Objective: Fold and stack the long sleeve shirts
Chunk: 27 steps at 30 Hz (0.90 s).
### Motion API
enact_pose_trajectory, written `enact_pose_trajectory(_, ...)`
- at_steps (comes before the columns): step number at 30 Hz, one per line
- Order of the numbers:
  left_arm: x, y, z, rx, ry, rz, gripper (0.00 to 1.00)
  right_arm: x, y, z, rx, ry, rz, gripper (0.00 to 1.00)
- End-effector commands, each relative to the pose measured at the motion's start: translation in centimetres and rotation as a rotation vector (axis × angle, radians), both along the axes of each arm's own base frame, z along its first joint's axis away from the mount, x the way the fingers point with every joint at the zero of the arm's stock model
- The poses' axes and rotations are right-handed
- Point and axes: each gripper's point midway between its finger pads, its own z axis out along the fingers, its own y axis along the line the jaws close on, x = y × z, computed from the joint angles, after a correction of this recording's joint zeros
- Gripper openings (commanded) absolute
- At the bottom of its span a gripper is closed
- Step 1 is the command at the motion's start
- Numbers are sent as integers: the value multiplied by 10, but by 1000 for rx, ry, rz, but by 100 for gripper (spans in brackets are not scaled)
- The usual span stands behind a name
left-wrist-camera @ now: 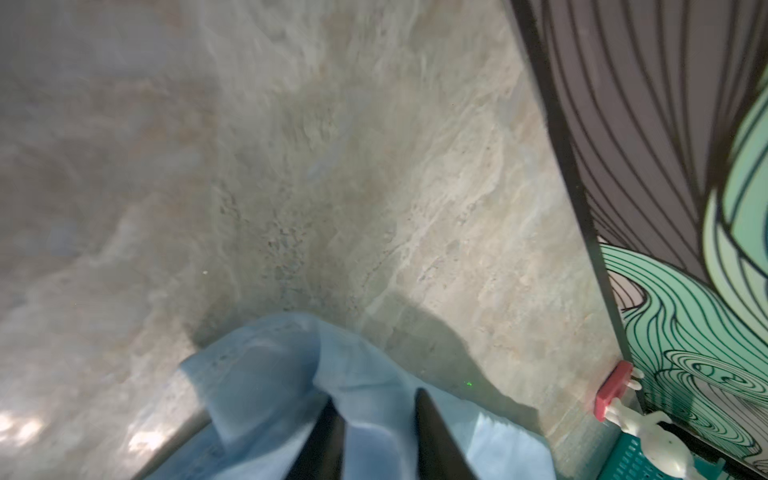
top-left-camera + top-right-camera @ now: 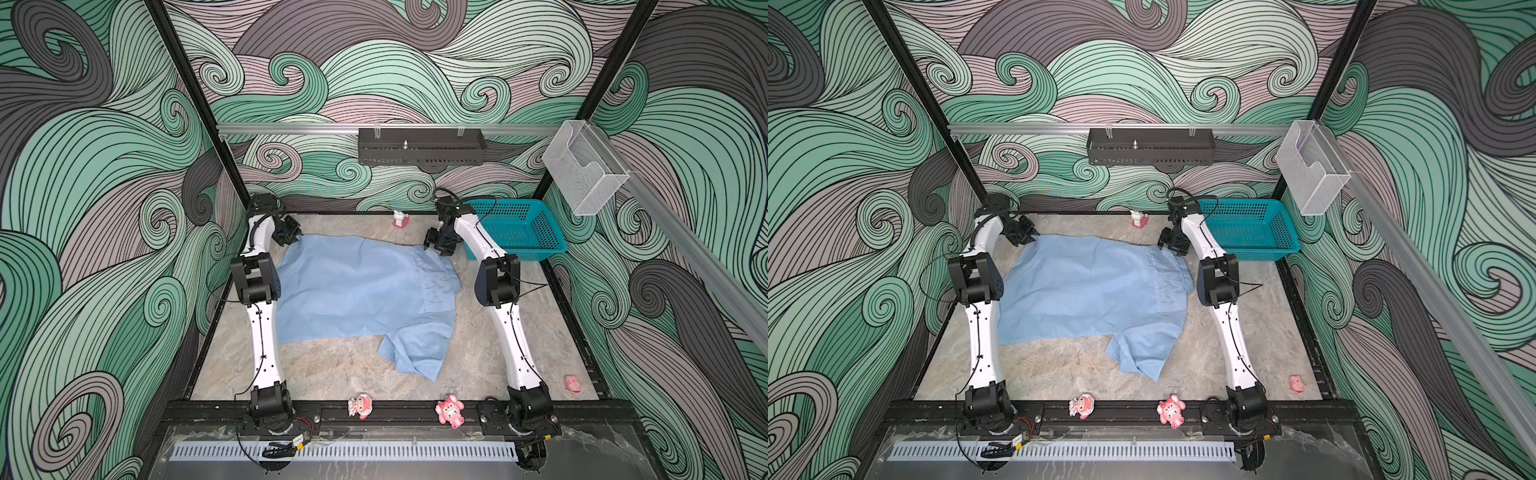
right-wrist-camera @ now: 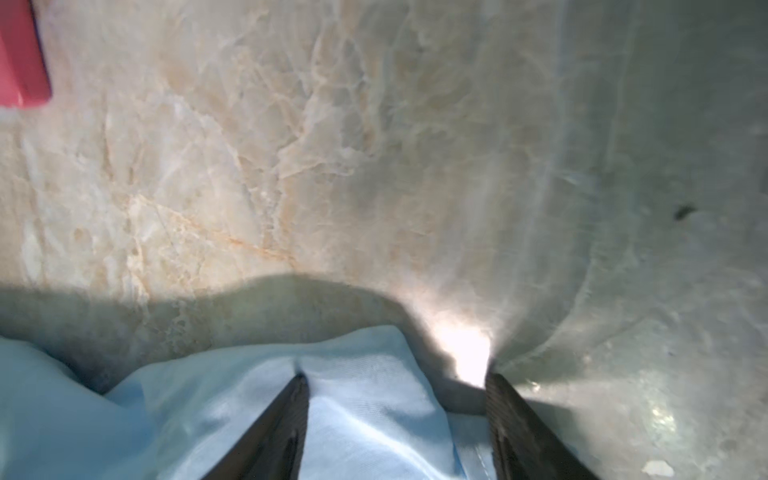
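- shirt (image 2: 357, 286): light blue, spread at centre of table (image 2: 324, 374) (one flap trails toward 5 o'clock).
- left gripper (image 2: 292, 240): shirt's 10 o'clock corner; jaws narrow, cloth between, firm pinch cannot be told.
- right gripper (image 2: 434, 248): shirt's 1 o'clock corner; jaws released, wide.

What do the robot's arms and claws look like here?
The left arm and right arm have white curved links, black boxy joints and thin black cables. The left claw and right claw are black, with dark tapered fingers.
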Motion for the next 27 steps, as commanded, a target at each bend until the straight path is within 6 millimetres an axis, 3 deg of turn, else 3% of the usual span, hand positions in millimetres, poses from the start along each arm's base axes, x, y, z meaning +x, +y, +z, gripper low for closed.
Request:
enact_pose_trajectory(1,-9,1,-2,-10,42,-11,11,-9,10,-11,31,47,25,62)
enact_pose_trajectory(4,-7,3,8,-19,16,-13,0,-7,12,-7,46,39,33,49)
enact_pose_trajectory(7,-1,5,30,-23,-39,-18,0,-4,15,4,63,14,48,16)
enact_pose_trajectory(9,3,4,51,-23,-88,-27,0,-3,16,18,72,-9,55,0)
enact_pose_trajectory(14,4,3,102,-41,-182,-37,0,-8,19,58,93,-62,83,0)
enact_pose_trajectory(19,-8,2,152,-47,-251,-48,0,-30,23,107,72,-128,148,0)
enact_pose_trajectory(21,-20,5,173,-46,-272,-41,0,-46,24,121,59,-148,170,0)
enact_pose_trajectory(24,-49,1,190,-60,-259,-55,0,-78,22,135,38,-175,189,0)
enact_pose_trajectory(27,-92,-7,186,-60,-184,-64,0,-119,18,134,5,-177,205,0)
